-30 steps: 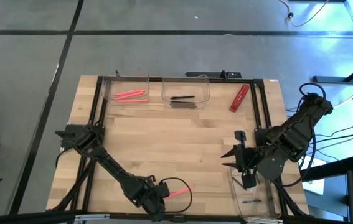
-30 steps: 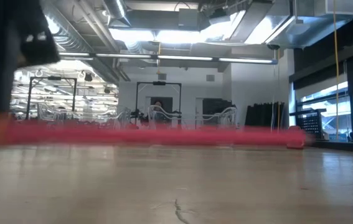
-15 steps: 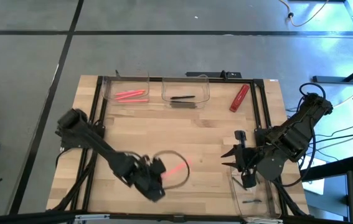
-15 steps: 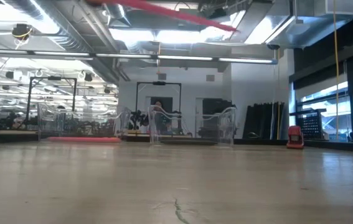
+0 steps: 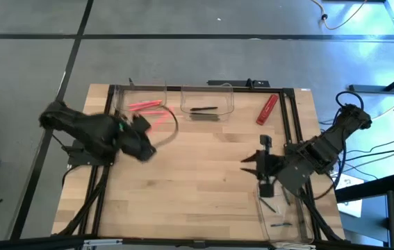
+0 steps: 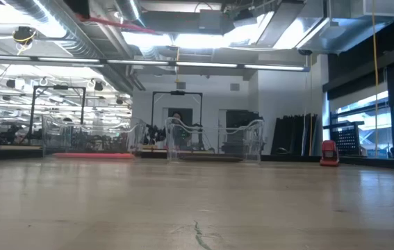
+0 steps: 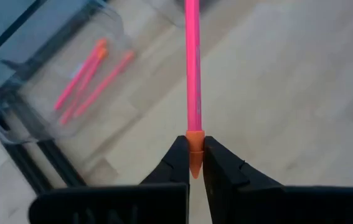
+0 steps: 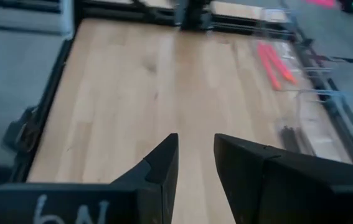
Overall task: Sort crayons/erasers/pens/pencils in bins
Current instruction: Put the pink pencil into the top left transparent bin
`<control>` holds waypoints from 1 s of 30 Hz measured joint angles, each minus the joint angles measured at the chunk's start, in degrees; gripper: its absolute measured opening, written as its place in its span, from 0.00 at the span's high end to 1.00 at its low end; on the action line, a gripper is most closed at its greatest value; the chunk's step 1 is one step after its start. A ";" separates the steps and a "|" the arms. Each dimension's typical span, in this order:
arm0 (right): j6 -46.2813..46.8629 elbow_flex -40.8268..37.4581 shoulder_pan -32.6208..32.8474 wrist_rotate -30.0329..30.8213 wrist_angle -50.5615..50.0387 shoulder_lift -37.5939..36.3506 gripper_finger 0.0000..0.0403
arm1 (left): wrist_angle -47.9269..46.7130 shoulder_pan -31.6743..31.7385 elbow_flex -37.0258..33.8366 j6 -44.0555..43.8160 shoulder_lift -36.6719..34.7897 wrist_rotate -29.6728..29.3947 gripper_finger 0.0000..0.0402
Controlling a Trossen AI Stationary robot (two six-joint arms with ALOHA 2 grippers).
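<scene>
We count three clear bins. The far-left bin point(image 5: 141, 98) at the table's back edge holds thin pink-red sticks point(image 5: 145, 106); the left wrist view shows three of them point(image 7: 89, 78) lying side by side in it. The middle bin point(image 5: 208, 100), just beside it along the same edge, holds a dark pen point(image 5: 203, 109) and a shorter dark piece point(image 5: 204, 117) near it; from above we cannot tell whether that piece lies inside or just at the bin's front wall. The third bin point(image 5: 285, 223) sits at the near right corner, with three small dark sticks point(image 5: 279, 224) on its floor, though the right arm partly hides that spot.

A red block-like thing point(image 5: 267, 109) lies on the wooden table point(image 5: 203, 167), right of the middle bin and apart from it.

The left gripper point(image 5: 143, 123) hangs just in front of the far-left bin, its fingers point(image 7: 177, 163) pinched tight on the orange tip of a pink stick point(image 7: 192, 68), which points straight ahead towards the bins. That makes four pink sticks we can see in all.

The right gripper point(image 5: 255, 162) moves over bare table beside the third bin, its two fingers point(image 8: 161, 165) standing slightly apart with nothing between them.
</scene>
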 joint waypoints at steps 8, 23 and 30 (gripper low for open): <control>-4.38 0.00 -9.32 4.55 2.16 0.00 0.74 | 0.91 19.62 -3.72 11.93 -9.94 -0.92 0.97; -9.06 -0.02 -19.96 3.81 2.30 0.05 0.74 | 13.94 48.73 -22.09 39.91 -11.01 1.59 0.97; -8.96 -0.01 -20.91 0.23 2.30 0.07 0.74 | 28.28 54.39 -30.55 50.25 -8.66 2.69 0.97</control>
